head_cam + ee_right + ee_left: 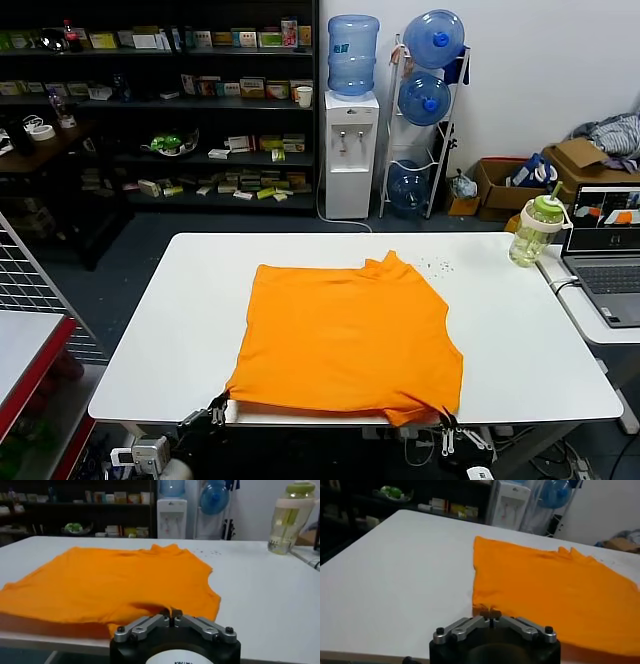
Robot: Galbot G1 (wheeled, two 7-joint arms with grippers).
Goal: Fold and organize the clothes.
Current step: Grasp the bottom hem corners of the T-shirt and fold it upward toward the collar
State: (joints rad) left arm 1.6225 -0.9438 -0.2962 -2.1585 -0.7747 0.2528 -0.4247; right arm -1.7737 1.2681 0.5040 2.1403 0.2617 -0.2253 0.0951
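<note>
The shirt (347, 335) lay flat on the table (150, 330), stretching away from both grippers: left gripper (222, 408) and right gripper (446, 420) each pinched a near hem corner (both equally near).

The T-shirt (345, 335) is seen as soft, matt orange cloth, lightly creased at the table's near edge. The table (520, 340) is topped with a smooth white surface of faint sheen. The left gripper (490, 616) is built of brushed metal links on black matt plastic.
</note>
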